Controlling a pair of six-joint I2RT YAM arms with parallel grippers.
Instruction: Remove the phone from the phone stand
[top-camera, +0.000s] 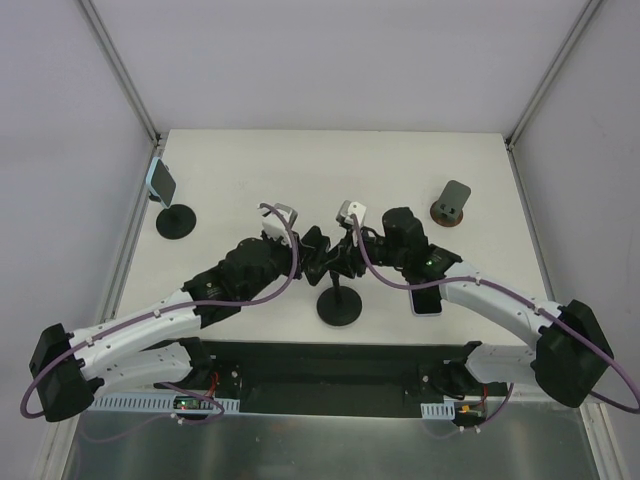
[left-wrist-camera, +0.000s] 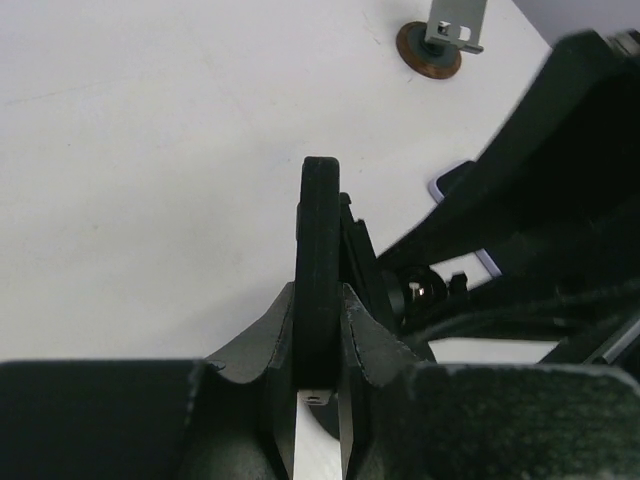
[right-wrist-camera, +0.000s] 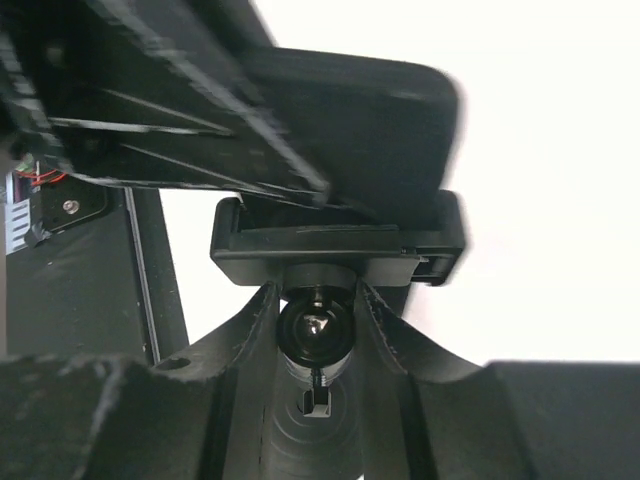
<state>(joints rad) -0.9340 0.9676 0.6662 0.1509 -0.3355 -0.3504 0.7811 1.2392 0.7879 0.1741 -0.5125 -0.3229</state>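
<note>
phone (left-wrist-camera: 320, 250): seated in cradle (right-wrist-camera: 340, 250) on top of centre stand (top-camera: 339, 305), mid-table; not yet free.
left gripper (left-wrist-camera: 320, 310): narrow, clamped across the phone's thickness; phone seen edge-on between the pads.
right gripper (right-wrist-camera: 315, 295): narrow, closed round ball joint (right-wrist-camera: 315, 330) just under the cradle, bracing the stand.
risk, jam: lower edge of phone held inside the cradle lips; likely to bind there if pulled off the line of the slot.
risk, slip: held by a slim band of contact on smooth faces; liable to slide out of the left gripper if the cradle resists.
risk, swivel: round joint, probably free to turn; apt to pivot with the pull and cancel the lift unless braced firmly.
risk, tip: slim post on a small round base; likely to rise or topple with the phone if the right hold gives.
risk, crowding: both grippers nearly touching above the stand; prone to collision on any wide withdrawal arc.
risk, loose phone (top-camera: 427, 300): flat on table (top-camera: 250, 170) under the right forearm; open to being shoved by a low sweep.
left stand (top-camera: 175, 222), grey stand (top-camera: 452, 203): well apart; judged out of reach of trouble.
</note>
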